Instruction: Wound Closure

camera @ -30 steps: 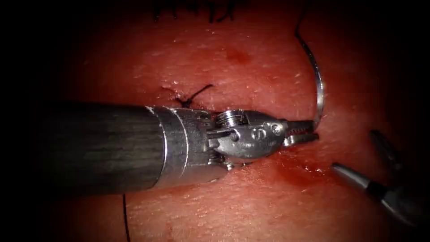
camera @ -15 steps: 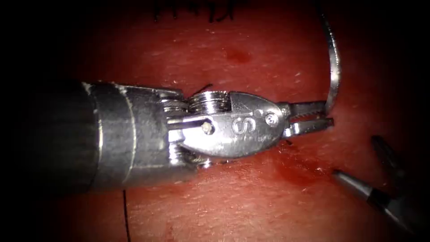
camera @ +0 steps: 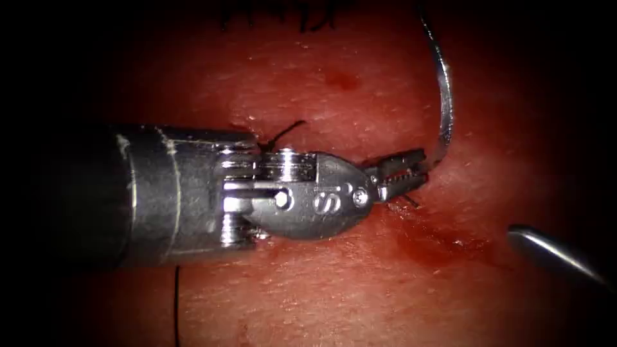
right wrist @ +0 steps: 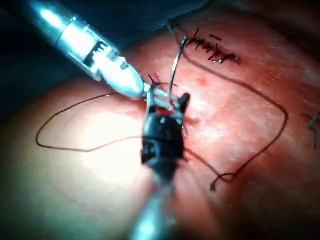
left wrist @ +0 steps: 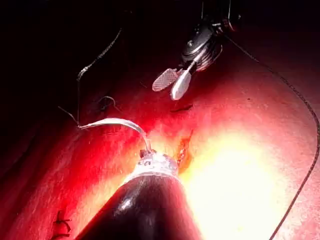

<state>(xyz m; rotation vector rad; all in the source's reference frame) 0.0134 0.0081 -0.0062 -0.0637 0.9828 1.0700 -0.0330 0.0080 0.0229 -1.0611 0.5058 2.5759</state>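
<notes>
My left tool (camera: 418,168) lies across the tissue (camera: 334,289) from the left, its jaws shut on the curved needle (camera: 443,96) close to its pointed end. The needle is out of the tissue and arcs upward, and thread (left wrist: 95,60) trails from its far end. In the left wrist view the needle (left wrist: 112,121) curves away from the left tool (left wrist: 149,150). My right tool (camera: 533,243) sits low at the right, apart from the needle and holding nothing. Its jaws are open in the left wrist view (left wrist: 172,85) and in its own view (right wrist: 167,102).
A knotted stitch with short thread ends (camera: 277,136) sits beside the left tool's wrist. Red fluid (camera: 443,244) pools on the tissue just right of the left jaws. Several dark finished stitches (right wrist: 212,50) lie farther up. Slack thread (right wrist: 260,100) loops over the tissue.
The left tool has drawn back to the left with the needle in its jaws, swinging the needle's free end. The right tool has slid toward the lower right edge.
</notes>
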